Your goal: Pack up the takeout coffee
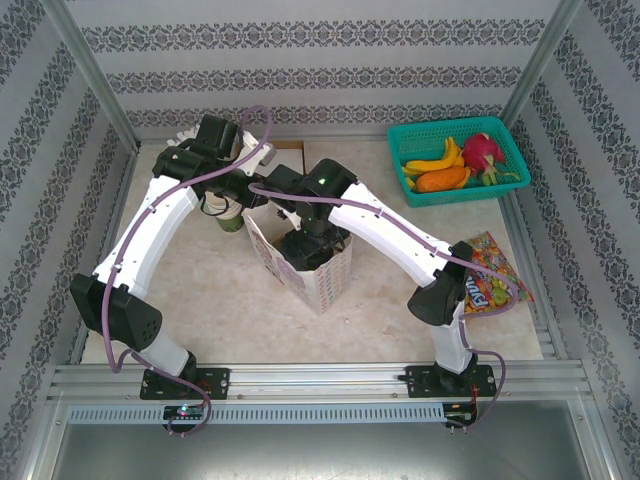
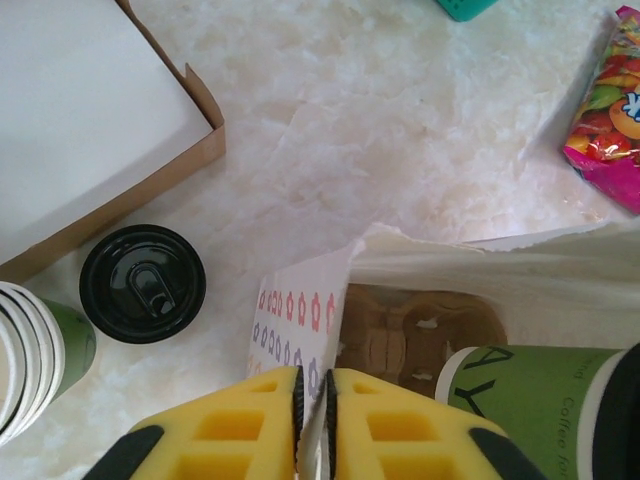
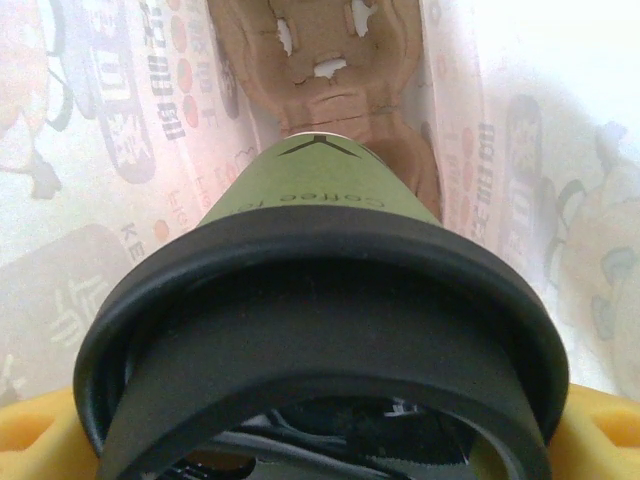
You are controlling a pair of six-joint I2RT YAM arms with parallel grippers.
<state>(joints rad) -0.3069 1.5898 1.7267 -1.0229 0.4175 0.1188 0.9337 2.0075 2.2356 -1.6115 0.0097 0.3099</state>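
Takeout coffee (image 3: pixel 320 190) clamped in right gripper (image 1: pixel 310 248); empty cups (image 2: pixel 143 283) outside; left gripper (image 2: pixel 312 400) pinches bag (image 2: pixel 300 320).

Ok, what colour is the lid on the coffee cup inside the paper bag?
Black lid, on an olive-green coffee cup; clearest in the right wrist view.

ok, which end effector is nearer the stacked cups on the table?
Left. The left end effector pinches the paper bag rim beside the table cups; the right end effector is inside the bag, gripping another cup.
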